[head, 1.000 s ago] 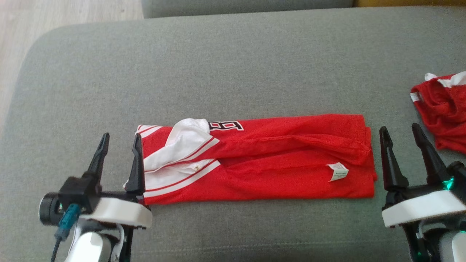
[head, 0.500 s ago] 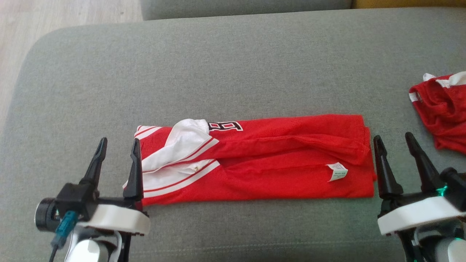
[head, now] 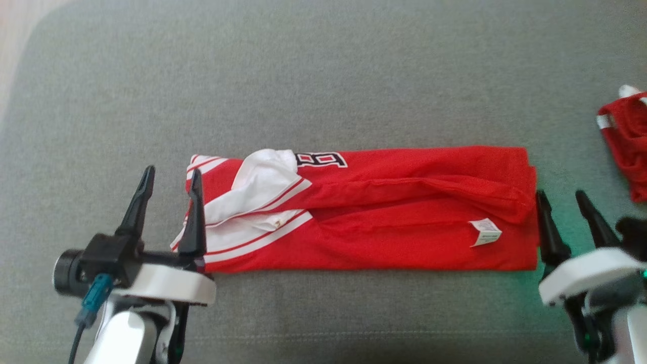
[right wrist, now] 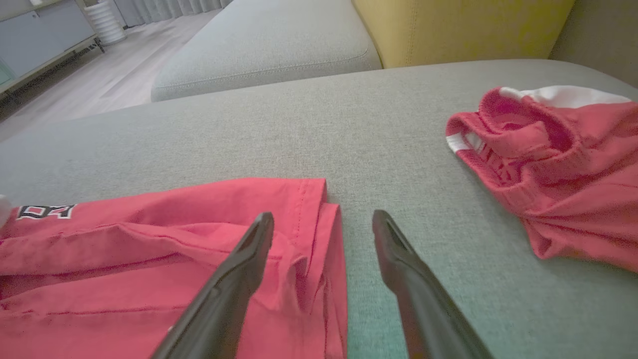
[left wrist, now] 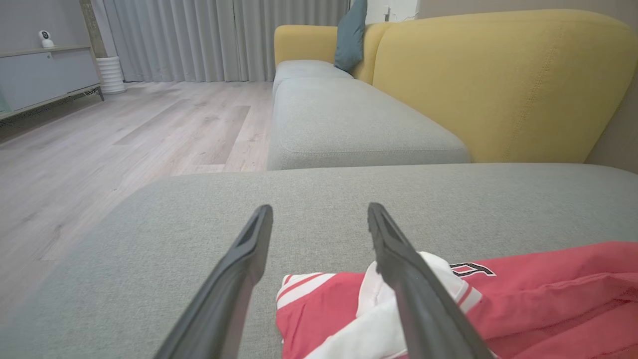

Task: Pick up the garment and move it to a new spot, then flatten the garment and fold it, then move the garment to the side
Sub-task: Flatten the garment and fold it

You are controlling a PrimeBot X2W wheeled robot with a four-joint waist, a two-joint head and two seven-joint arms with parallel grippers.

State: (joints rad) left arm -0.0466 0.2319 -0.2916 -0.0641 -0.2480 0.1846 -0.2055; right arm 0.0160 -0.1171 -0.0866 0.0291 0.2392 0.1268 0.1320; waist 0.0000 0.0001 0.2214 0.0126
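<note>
Head view: I've got the grey sofa cushion w/ the red garment lying mid-cushion, folded into a long strip, white collar end to the left. 2nd red garment is bunched at far right, well apart. L gripper straddles the collar edge, fingers spread, nothing pinched. R gripper straddles the hem edge, fingers spread, empty too. Small white tag sits near the hem.

A grey cushion carries the garment (red, folded into a long strip) lying flat across its middle; a second red bundle lies crumpled well apart, at the right
</note>
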